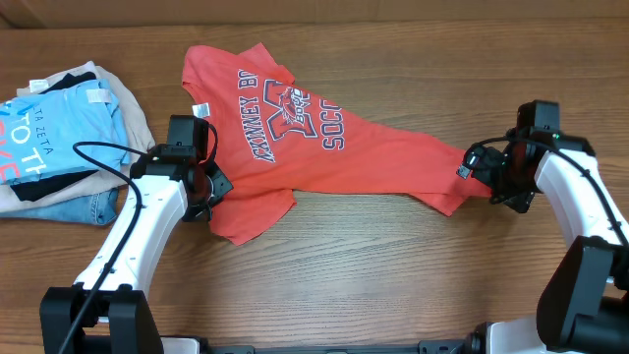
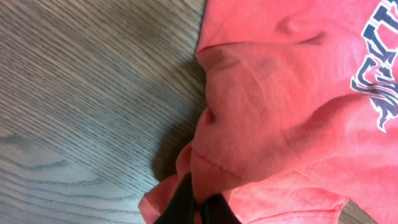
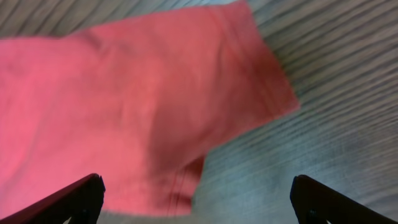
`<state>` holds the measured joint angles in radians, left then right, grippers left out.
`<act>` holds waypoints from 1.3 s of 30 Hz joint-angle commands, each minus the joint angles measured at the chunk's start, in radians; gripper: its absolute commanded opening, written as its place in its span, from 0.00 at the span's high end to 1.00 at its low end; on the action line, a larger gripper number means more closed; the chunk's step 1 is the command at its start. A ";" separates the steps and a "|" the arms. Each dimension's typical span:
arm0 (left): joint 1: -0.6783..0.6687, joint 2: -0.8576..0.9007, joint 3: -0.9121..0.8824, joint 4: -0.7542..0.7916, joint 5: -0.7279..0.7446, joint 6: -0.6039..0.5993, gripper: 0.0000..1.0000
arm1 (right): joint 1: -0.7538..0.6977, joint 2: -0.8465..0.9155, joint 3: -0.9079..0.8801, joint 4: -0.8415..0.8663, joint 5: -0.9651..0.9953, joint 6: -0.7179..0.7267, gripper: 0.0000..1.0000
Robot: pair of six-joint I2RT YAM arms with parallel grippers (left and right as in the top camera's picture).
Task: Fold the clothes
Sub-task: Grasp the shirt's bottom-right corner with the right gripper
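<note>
The coral-red T-shirt (image 1: 324, 147) lies spread and rumpled across the middle of the wooden table, navy-and-white lettering up. My left gripper (image 1: 201, 187) sits at its left edge near the sleeve, shut on a pinch of the red fabric (image 2: 205, 186), as the left wrist view (image 2: 200, 210) shows. My right gripper (image 1: 488, 175) is at the shirt's right tip, open wide; in the right wrist view (image 3: 198, 199) the red hem corner (image 3: 155, 112) lies between and ahead of the fingers, untouched.
A pile of other garments (image 1: 59, 138) lies at the far left: a light blue printed tee on top of beige, black and denim pieces. A black cable (image 1: 103, 157) loops over the left arm. Bare wood (image 1: 393, 275) shows at the front.
</note>
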<state>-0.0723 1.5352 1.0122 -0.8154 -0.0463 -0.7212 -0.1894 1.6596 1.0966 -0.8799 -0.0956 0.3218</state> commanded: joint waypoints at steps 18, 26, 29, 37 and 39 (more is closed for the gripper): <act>-0.006 -0.004 -0.004 0.000 -0.013 0.038 0.96 | -0.003 -0.007 -0.105 0.141 0.211 0.429 0.09; -0.006 -0.004 -0.007 0.005 -0.013 0.037 0.96 | -0.003 0.013 -0.191 0.251 0.215 0.438 0.14; -0.006 -0.004 -0.007 0.003 -0.013 0.038 0.96 | -0.003 0.038 -0.202 0.287 0.215 0.439 0.17; -0.006 -0.004 -0.009 0.004 -0.013 0.037 0.96 | -0.003 0.106 -0.202 0.326 0.215 0.438 0.31; -0.006 -0.004 -0.009 0.004 -0.013 0.037 0.96 | -0.003 0.115 -0.202 0.326 0.215 0.438 0.41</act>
<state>-0.0723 1.5352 1.0119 -0.8146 -0.0463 -0.7021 -0.1894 1.7210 0.9096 -0.5606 0.1364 0.7460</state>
